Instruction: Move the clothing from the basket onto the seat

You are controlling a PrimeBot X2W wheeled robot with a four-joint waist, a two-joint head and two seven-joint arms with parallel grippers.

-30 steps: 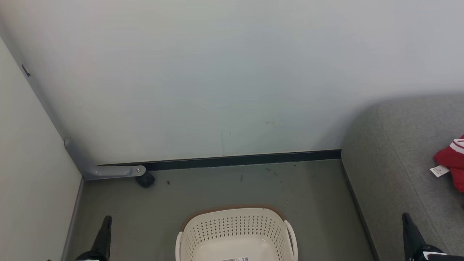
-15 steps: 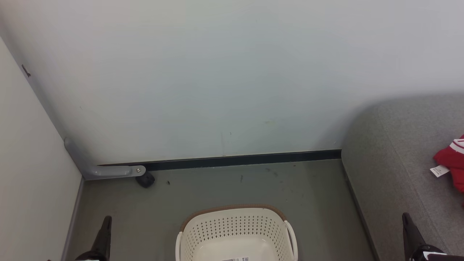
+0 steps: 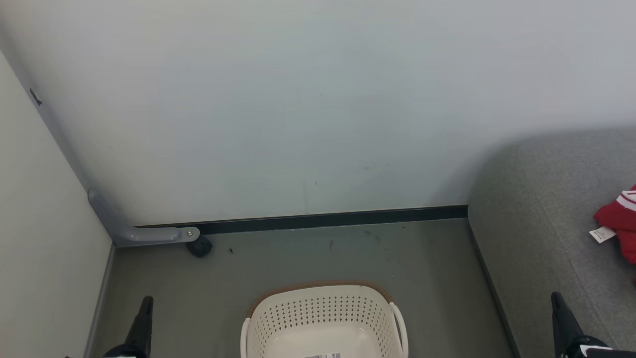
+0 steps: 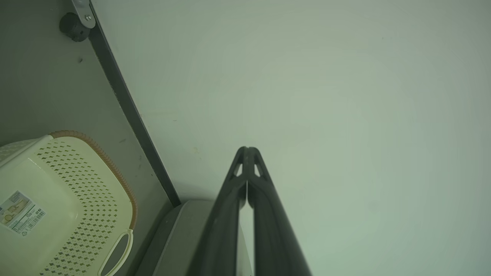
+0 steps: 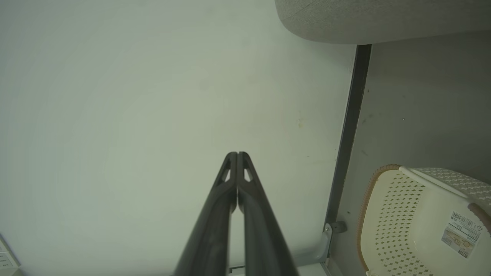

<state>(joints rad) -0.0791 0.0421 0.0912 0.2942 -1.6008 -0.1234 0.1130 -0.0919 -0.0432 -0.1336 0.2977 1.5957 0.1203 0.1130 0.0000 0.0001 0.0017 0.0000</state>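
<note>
One small oval cream plastic basket [image 3: 323, 308] with perforated walls and a brown rim, bearing two white side handles [image 3: 399, 318] and one printed paper label [image 5: 462, 234]. One large grey woven-fabric seat [image 3: 546, 199]. One heap of bright red clothing [image 3: 618, 219] with white striped trim; its number of garments cannot be told. One white tag [image 3: 602, 234]. One left gripper [image 4: 247, 149] and one right gripper [image 5: 238, 154], each with two long dark fingers [image 4: 268, 214]. One grey metal bracket [image 3: 149, 233], one black round stop [image 3: 199, 246], one dark skirting strip [image 3: 323, 219].

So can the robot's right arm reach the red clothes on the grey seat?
Probably yes. The right gripper sits shut close by the seat, and the clothing lies on top, in the open, with nothing between them. It would need to open first.
</note>
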